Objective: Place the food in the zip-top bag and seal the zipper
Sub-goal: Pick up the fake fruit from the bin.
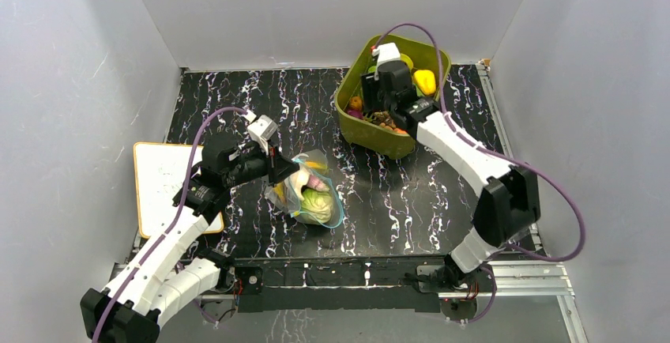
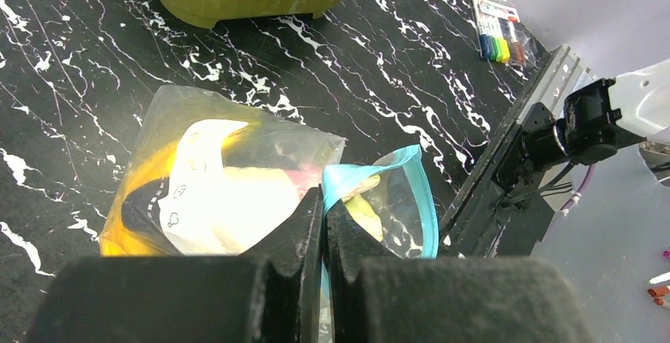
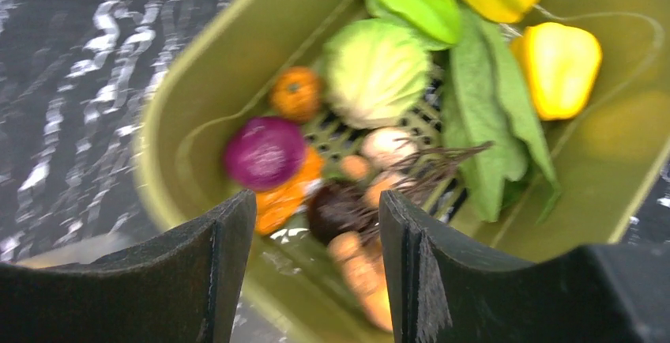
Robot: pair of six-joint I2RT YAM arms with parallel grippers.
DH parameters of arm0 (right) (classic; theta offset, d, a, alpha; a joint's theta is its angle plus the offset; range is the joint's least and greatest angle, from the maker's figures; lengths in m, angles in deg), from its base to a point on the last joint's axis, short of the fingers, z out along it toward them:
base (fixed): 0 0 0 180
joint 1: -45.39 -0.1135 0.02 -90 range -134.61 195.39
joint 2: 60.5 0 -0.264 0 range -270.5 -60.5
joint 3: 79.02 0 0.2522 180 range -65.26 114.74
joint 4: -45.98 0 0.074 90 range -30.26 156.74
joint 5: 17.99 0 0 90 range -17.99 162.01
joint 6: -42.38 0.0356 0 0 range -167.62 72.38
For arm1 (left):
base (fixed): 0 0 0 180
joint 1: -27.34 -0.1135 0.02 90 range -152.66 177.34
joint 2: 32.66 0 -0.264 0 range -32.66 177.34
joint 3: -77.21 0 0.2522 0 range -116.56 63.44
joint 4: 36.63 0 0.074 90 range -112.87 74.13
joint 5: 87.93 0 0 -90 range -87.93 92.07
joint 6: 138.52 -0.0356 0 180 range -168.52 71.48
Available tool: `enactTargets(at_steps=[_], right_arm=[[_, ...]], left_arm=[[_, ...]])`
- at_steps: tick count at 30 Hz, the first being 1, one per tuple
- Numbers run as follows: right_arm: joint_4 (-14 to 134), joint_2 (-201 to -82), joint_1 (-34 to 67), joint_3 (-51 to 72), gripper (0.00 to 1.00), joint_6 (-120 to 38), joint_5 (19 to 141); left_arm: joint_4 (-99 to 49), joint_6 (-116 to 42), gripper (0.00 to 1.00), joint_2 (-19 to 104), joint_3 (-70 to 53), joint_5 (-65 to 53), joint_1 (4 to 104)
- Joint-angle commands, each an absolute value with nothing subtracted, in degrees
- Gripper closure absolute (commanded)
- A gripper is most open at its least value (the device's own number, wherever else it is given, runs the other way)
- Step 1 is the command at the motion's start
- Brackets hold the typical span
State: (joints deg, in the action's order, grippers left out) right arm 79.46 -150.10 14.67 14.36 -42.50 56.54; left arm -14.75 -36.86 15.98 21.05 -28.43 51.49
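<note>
The clear zip-top bag (image 1: 310, 193) lies on the black marbled table with a green cabbage (image 1: 318, 207) and yellow pieces inside. My left gripper (image 1: 283, 167) is shut on the bag's light blue zipper strip (image 2: 379, 171) at its mouth; in the left wrist view the left gripper (image 2: 325, 205) pinches the strip, and the bag (image 2: 221, 177) shows a white label. My right gripper (image 1: 378, 104) hangs open and empty over the olive-green tub (image 1: 359, 128). In the right wrist view the right gripper (image 3: 316, 224) is above a purple piece (image 3: 264, 152), a cabbage (image 3: 375, 70), orange pieces (image 3: 294, 92) and yellow peppers (image 3: 557, 66).
A white board (image 1: 162, 181) lies at the table's left edge. A pack of coloured markers (image 2: 498, 36) lies by the metal rail (image 2: 513, 122) in the left wrist view. Grey walls enclose the table on three sides.
</note>
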Motion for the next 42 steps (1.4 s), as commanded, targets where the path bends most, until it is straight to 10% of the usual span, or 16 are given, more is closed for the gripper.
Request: enactTargets(at_steps=[1, 29, 42], right_arm=[[78.0, -154.9, 20.2, 21.1, 0.44, -46.7, 56.5], [75.5, -189.8, 31.6, 54.3, 0.08, -62.0, 73.7], [73.5, -197.3, 31.7, 57.5, 0.08, -65.6, 71.7]], left_arm=[[-15.3, -39.4, 1.0, 14.8, 21.5, -28.7, 51.9], [-14.5, -40.2, 1.0, 14.9, 21.5, -27.1, 52.0], [-14.5, -40.1, 1.0, 15.5, 21.5, -27.0, 52.0]])
